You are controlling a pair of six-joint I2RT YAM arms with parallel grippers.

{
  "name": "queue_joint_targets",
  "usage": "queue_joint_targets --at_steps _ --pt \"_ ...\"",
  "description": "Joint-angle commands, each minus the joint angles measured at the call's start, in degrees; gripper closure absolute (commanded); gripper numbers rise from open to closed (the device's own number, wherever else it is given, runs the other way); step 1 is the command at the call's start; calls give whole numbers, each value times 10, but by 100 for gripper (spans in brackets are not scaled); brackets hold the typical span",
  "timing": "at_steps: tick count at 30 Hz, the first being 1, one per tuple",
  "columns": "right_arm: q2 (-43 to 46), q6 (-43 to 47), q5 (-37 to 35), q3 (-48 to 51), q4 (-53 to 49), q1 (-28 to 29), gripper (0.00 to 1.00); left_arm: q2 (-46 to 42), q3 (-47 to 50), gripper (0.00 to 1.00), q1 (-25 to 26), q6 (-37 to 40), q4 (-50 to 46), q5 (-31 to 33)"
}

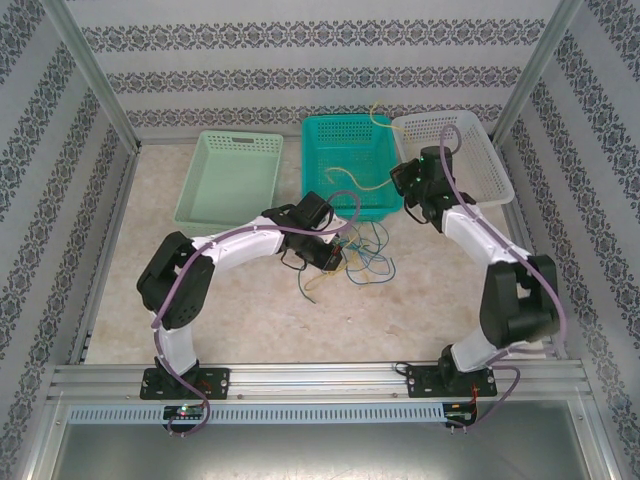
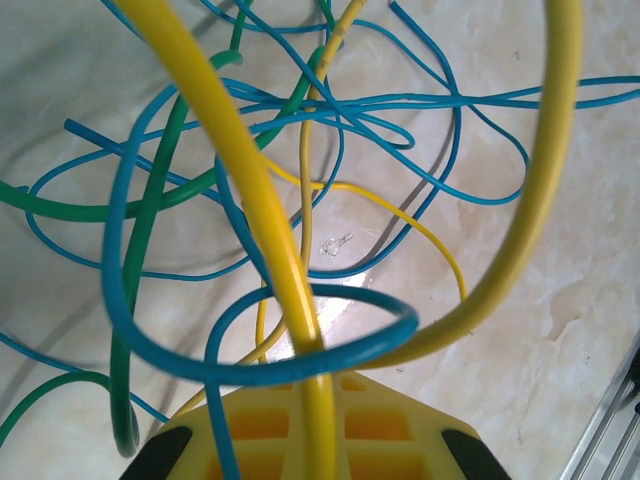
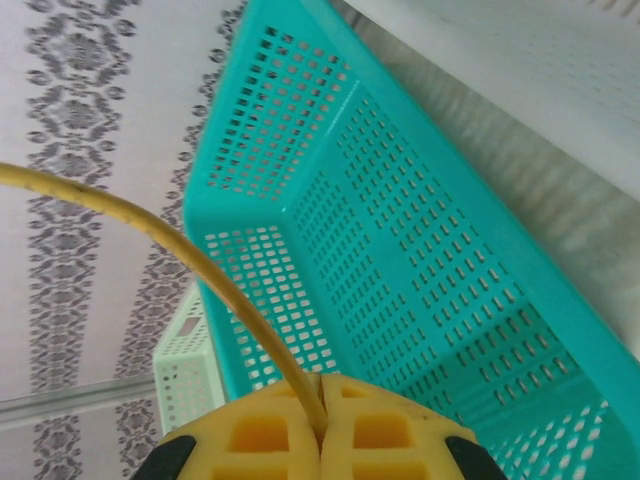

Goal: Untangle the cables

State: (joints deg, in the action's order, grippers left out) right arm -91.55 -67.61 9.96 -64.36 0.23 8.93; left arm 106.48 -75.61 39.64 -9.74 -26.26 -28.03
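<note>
Cables (image 1: 365, 258) light, limp, springy, heaped at bench centre; left jaws pinched shut on a yellow strand (image 2: 265, 220), right jaws likewise on a yellow length (image 3: 215, 283); best gripped near free ends, not loops.

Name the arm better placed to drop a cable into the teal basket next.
Probably right. The right gripper is shut on a yellow cable at the teal basket's edge. The left gripper clamps a yellow strand down in the tangle on the table, short of the basket.
</note>
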Motion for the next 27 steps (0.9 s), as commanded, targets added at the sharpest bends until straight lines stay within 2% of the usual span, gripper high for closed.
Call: queue_joint_targets --at_steps 1,10,18,19,21,25,27 --pt "-41 -5 13 -48 -2 12 100 -23 6 100 -6 16 10 -4" --pt "-49 18 1 -64 -18 18 100 -13 4 100 -5 15 10 -17" --pt "-142 92 17 -183 -140 46 88 -22 4 100 -6 17 10 -11" --pt "-149 96 13 -190 -149 49 84 -24 5 100 -6 17 10 -11" --pt "-159 94 0 -194 -156 51 63 -27 5 100 -6 18 9 -10" --pt "-166 93 -6 -196 -155 51 43 -34 9 100 -6 21 9 -9" --pt "-160 94 -9 -198 -155 51 39 -36 9 100 -6 21 8 -7"
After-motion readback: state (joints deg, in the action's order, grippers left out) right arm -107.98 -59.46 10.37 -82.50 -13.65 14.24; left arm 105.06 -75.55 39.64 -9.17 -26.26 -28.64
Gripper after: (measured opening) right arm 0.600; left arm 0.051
